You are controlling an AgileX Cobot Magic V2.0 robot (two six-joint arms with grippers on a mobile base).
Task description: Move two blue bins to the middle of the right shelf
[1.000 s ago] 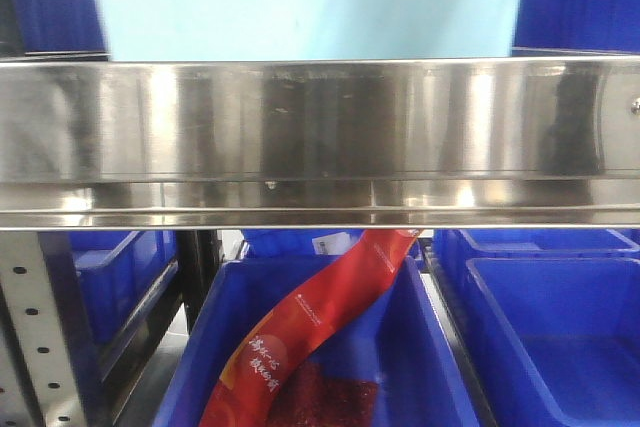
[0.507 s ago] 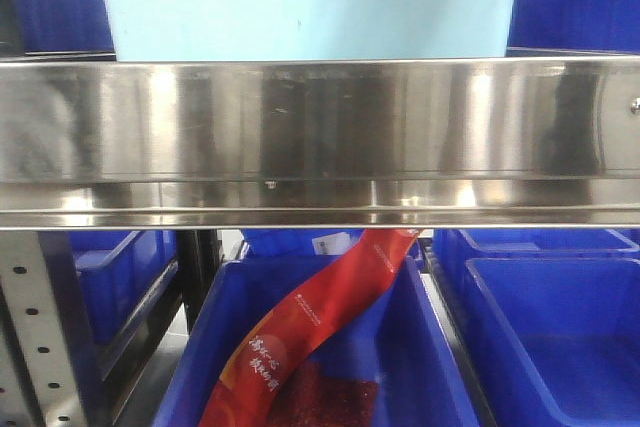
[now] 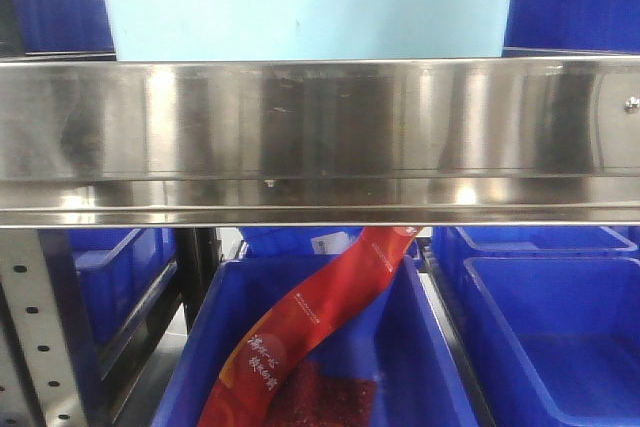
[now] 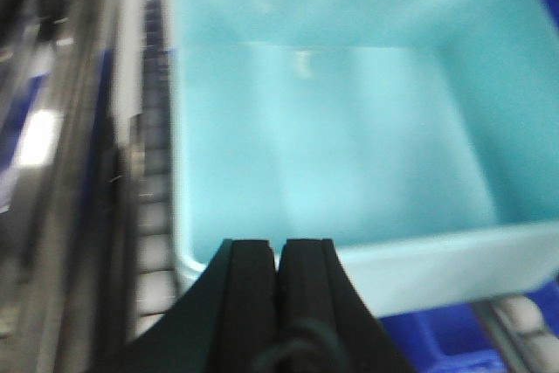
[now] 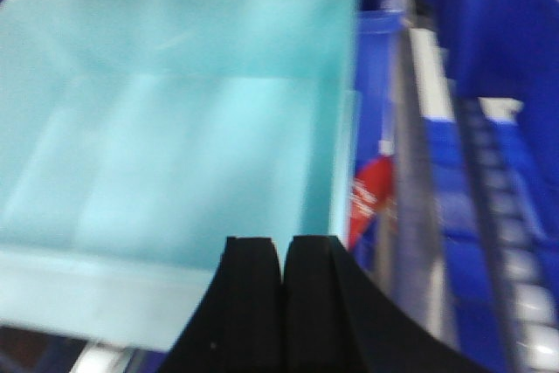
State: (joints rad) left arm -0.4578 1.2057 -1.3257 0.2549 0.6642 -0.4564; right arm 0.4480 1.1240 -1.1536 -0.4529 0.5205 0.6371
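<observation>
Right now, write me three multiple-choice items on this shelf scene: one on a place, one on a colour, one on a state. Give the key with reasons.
1. Where does the pale cyan bin sit?
A. Above the steel shelf rail
B. Below the rail, on the floor
C. Inside a dark blue bin

2. What colour is the long packet leaning in the dark blue bin below the rail?
A. Green
B. Red
C. White

3. How do the left claw and right claw stand?
A. Both wide open
B. One open, one closed
C. Both closed, fingers together

Key: A, the front view shows the cyan bin's wall rising just over the rail. B, the packet is red with pale lettering. C, each wrist view shows the black fingers pressed together at the cyan bin's near rim.
</observation>
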